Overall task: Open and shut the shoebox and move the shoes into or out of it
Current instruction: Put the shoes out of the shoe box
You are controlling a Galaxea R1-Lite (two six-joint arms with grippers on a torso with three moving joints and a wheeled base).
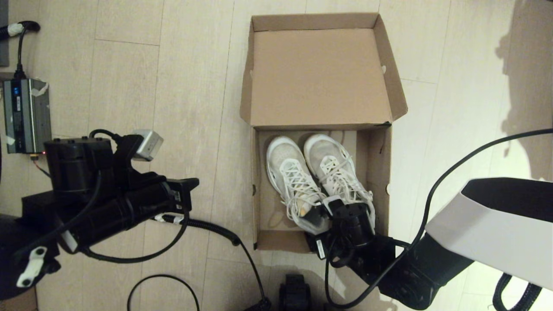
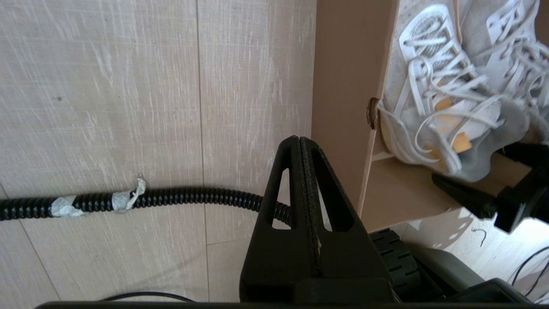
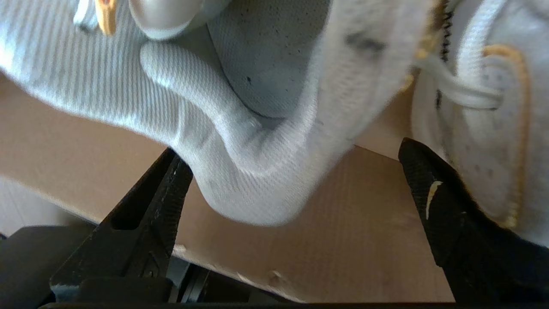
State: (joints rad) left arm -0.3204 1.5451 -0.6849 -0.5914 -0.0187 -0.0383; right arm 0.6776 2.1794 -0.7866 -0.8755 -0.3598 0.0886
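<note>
The shoebox stands open on the floor, its lid folded back on the far side. Both white sneakers lie inside, toes pointing away: the left shoe and the right shoe. My right gripper is inside the box at the heels. In the right wrist view it is open, with the left shoe's heel between the spread fingers and the other shoe outside one finger. My left gripper hangs shut over the floor, left of the box.
A grey power unit sits on the wooden floor at the far left. A black corrugated cable runs across the floor between the left arm and the box. Part of the robot's base shows at the near edge.
</note>
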